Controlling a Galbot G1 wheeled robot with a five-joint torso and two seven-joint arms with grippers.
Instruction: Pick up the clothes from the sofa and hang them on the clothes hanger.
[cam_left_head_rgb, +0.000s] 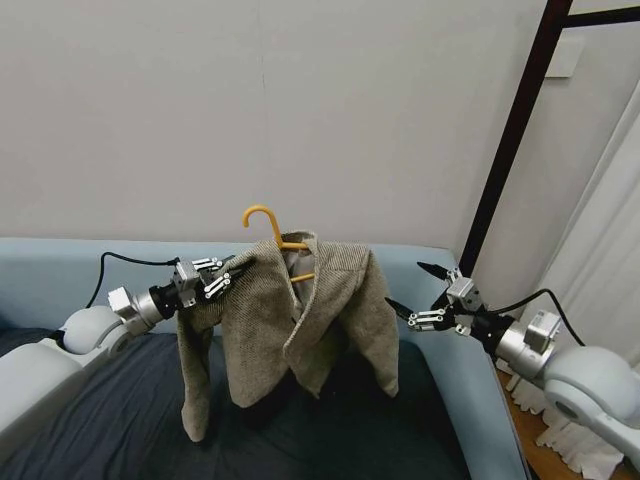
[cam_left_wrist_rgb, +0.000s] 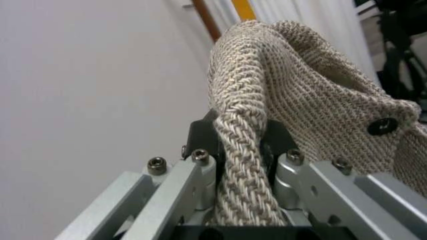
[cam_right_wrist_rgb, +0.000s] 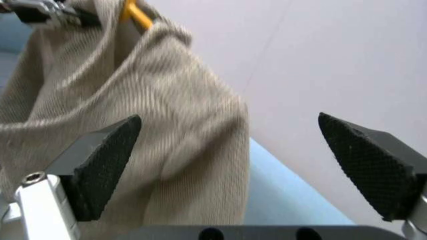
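**Left end effector (cam_left_wrist_rgb: 240, 150) clamped on the jacket (cam_left_head_rgb: 330, 310), right one empty**

Closest to the lens in the left wrist view, two dark pads (cam_left_wrist_rgb: 200, 132) are closed hard on a rolled edge of coarse tan weave, with the fold squeezed flat between them. Seen from the head, this grip sits at 9 o'clock of the jacket, on its shoulder. It carries the garment in the air above the sofa (cam_left_head_rgb: 50, 265), whose dark seat lies at 6 o'clock.

An orange hanger (cam_left_head_rgb: 265, 218) is already inside the collar, its hook poking up at 12 o'clock.

The cloth looks thick, soft and limp, and fairly light. It droops from a single hold, one sleeve dangling at 7 o'clock. Such a rough weave should not slip between pads, and the bulky seams at shoulder or collar seem the safest places to pinch. The hanger could slide out if the jacket tips, so its hook is probably the firm part to take.

At 3 o'clock the right end effector (cam_left_head_rgb: 408, 287) hovers just beside the far shoulder, not touching it. Its jaws are spread wide with nothing between them.
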